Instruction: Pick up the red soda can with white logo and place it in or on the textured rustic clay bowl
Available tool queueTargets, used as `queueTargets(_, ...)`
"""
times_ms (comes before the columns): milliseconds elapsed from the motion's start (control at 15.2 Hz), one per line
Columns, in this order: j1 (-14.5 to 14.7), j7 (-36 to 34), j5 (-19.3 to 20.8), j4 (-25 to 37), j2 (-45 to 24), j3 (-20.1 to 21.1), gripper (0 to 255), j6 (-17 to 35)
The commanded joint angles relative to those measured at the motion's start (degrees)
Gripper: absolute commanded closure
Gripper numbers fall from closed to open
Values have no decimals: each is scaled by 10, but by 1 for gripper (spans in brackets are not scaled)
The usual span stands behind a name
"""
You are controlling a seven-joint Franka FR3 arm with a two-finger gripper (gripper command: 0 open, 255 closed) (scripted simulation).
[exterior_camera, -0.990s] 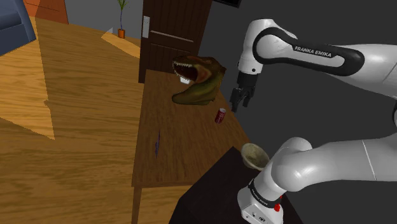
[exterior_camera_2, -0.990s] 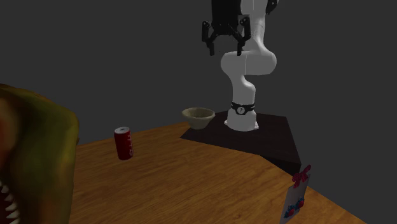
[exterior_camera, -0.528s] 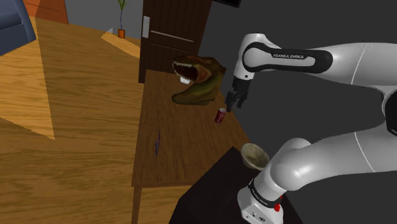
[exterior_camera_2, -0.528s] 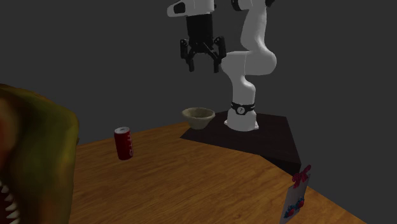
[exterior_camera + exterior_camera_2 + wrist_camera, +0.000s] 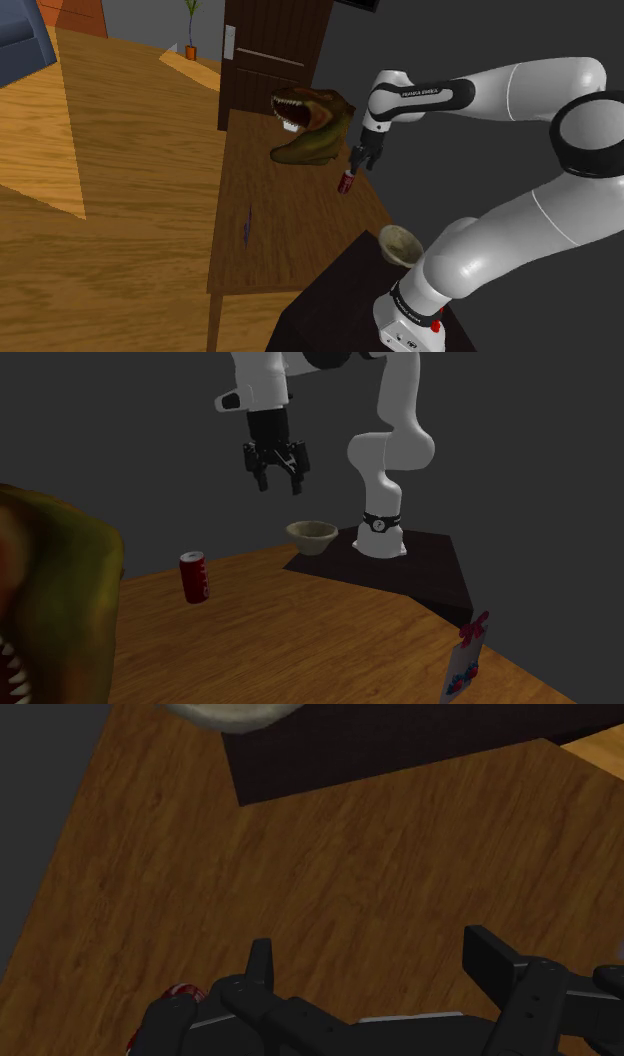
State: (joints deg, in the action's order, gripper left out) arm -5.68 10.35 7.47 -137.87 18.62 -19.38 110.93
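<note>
The red soda can (image 5: 346, 183) stands upright on the wooden table (image 5: 290, 235), near the edge by the grey wall. In the second exterior view the can (image 5: 194, 577) is left of the bowl. My gripper (image 5: 355, 161) hangs open in the air, above the can and slightly to the bowl's side (image 5: 280, 483). Nothing is between its fingers. In the wrist view the fingers (image 5: 262, 960) stand wide apart, and a red sliver of the can (image 5: 181, 996) shows beside the hand. The pale clay bowl (image 5: 400, 243) sits on the corner of the dark stand (image 5: 312, 534).
A large green dinosaur head (image 5: 310, 125) with open jaws lies on the table beyond the can, close to the second exterior camera (image 5: 50, 602). A small card with a red bow (image 5: 468, 657) stands on the table. The dark stand (image 5: 420, 574) abuts the table.
The arm has swung out from over the stand. The gripper moved to the second exterior view's left and lower, toward the can. It stayed open; the can and bowl have not moved.
</note>
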Motion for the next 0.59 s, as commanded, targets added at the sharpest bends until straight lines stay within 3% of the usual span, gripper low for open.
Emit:
queueTargets(0,-4,22,-8,17,-43,-19,0,32)
queueTargets(528,-23,122,-89,107,-216,-70,0,121)
